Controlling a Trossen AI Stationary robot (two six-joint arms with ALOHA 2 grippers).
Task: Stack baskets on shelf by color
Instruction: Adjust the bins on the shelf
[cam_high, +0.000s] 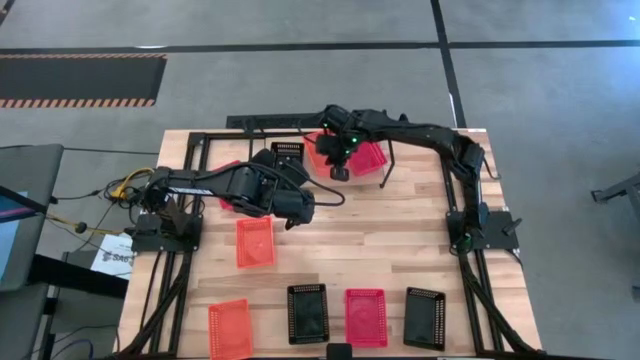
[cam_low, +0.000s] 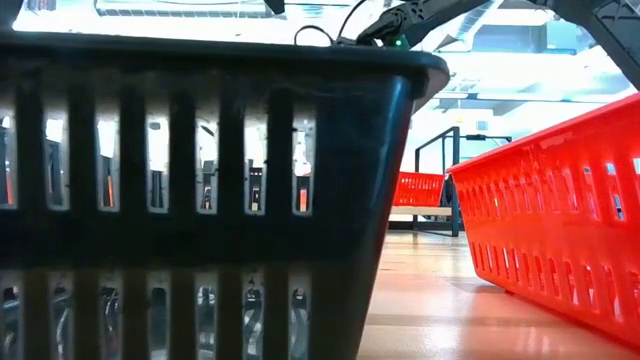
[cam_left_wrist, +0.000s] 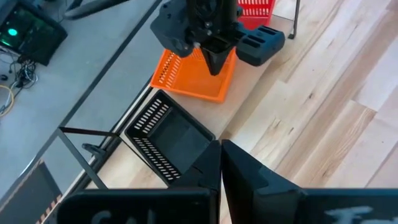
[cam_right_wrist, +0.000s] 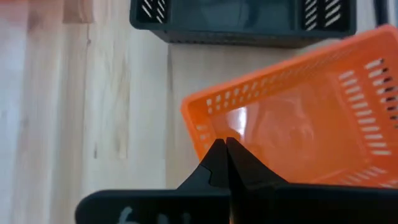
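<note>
Beneath the right gripper (cam_right_wrist: 225, 149), its fingers pressed together, sits an orange basket (cam_right_wrist: 298, 130); beyond it, a black basket (cam_right_wrist: 242, 22). Left gripper (cam_left_wrist: 221, 155) likewise pressed together.

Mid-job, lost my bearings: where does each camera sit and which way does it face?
High: overhead, slanting down; both arms and the shelf show.
Low: table height, level across; black basket blocks it, an arm overhead.
Left wrist: past shut left claw at another black basket.
Right wrist: past shut right claw at orange basket, shared with left wrist.
</note>
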